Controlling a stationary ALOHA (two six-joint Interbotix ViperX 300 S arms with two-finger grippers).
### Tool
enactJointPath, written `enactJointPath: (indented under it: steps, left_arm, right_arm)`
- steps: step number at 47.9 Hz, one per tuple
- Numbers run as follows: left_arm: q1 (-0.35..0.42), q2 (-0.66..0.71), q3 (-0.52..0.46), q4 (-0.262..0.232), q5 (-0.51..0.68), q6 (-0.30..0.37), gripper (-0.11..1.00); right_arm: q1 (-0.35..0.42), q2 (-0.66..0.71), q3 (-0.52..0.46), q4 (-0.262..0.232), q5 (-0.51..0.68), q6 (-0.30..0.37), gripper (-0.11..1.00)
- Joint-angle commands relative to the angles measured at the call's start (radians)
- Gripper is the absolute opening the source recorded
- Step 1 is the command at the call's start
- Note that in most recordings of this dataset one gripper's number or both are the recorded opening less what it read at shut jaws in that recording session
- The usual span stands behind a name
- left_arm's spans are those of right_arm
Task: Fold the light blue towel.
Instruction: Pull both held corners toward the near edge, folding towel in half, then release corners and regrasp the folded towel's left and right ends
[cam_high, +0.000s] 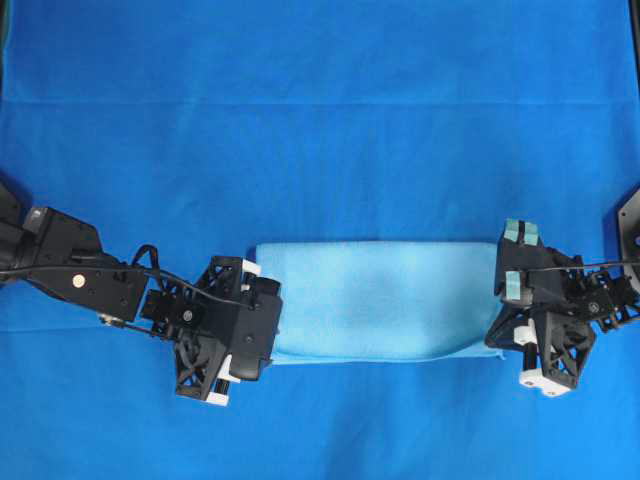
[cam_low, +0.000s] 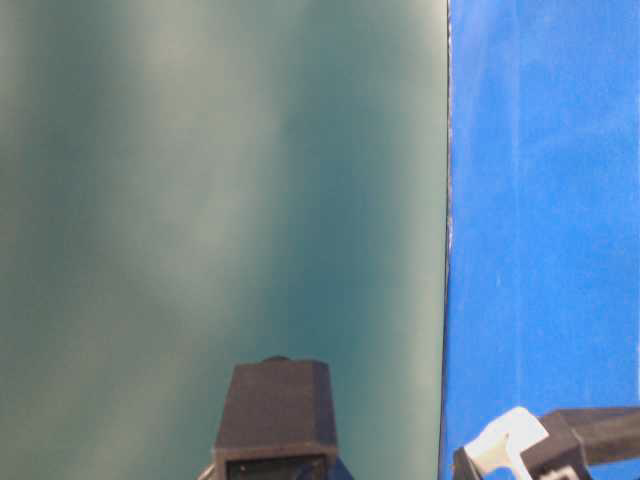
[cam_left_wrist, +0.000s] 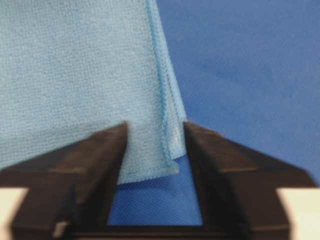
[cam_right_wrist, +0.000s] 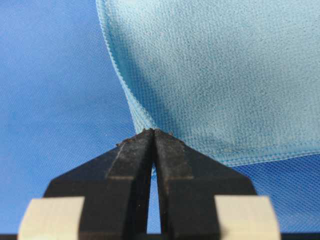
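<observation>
We see the pale sky-blue microfibre towel with its thin stitched hem (cam_high: 385, 300) lying folded into a long flat band across the middle of the large royal-blue table covering (cam_high: 320, 120), with one arm at each short end.

At the towel's left end, the left gripper (cam_left_wrist: 155, 137) has its black jaws standing apart. In the left wrist view the towel's layered corner lies loose in the gap between them, its doubled hem showing, and the fabric seems to touch the right-hand jaw, though the blur there keeps us from being sure. From overhead the gripper's body covers that end of the towel, so the corner itself is hidden in that view.

At the right end, the right gripper (cam_right_wrist: 153, 132) has its black jaw tips together, with only a thin slit between them lower down. The tips sit right at the towel's curved hem; we cannot tell whether any fabric is caught between them. Overhead, this gripper sits just beside the towel's right edge.

The table-level view is mostly a blurred teal surface (cam_low: 220, 200) and a strip of the blue covering; only cropped dark and white robot parts poke in at the bottom, and the towel is out of sight there.
</observation>
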Motion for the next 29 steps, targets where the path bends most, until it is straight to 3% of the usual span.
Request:
enactJointPath:
  steps: [1, 5, 9, 16, 29]
  left_arm:
    - [0.0, -0.025, -0.025, 0.0, 0.0, 0.002, 0.53]
    - [0.002, -0.051, -0.026, 0.0, 0.015, 0.006, 0.63]
    - [0.002, -0.086, -0.025, 0.0, 0.037, 0.018, 0.64]
    - [0.032, -0.133, -0.014, 0.0, 0.049, 0.031, 0.64]
    - [0.19, -0.15, 0.014, 0.0, 0.048, 0.061, 0.64]
  right_arm:
    - [0.005, -0.008, -0.015, 0.003, 0.009, 0.002, 0.16]
    - [0.005, -0.021, -0.018, -0.002, 0.021, -0.002, 0.43]
    - [0.005, -0.06, -0.017, -0.02, 0.043, -0.006, 0.64]
    - [-0.031, -0.155, -0.011, -0.087, 0.075, -0.006, 0.6]
    - [-0.259, -0.19, 0.017, -0.221, 0.163, -0.006, 0.61]
